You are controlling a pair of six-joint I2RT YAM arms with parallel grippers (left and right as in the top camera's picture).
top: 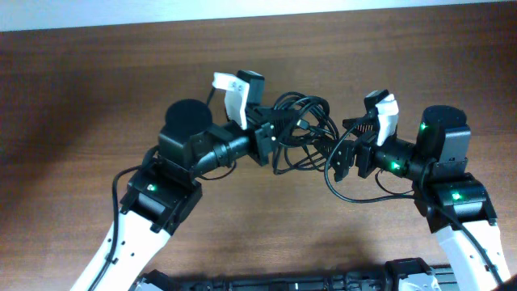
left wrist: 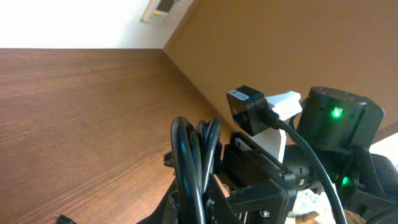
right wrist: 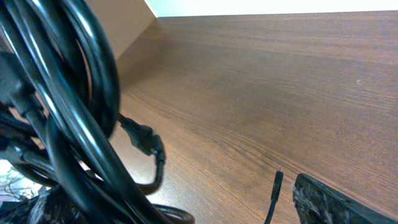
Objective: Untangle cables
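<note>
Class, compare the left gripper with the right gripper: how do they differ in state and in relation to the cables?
The left gripper is shut on the cables; the right gripper stands wide open, holding nothing. The left gripper sits among the cables; the right gripper is at their edge. Both point toward the cables.

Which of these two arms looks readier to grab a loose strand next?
Right, probably. The right gripper is open beside the cables and free to take a strand. The left gripper is shut on them, busy holding the bundle.
</note>
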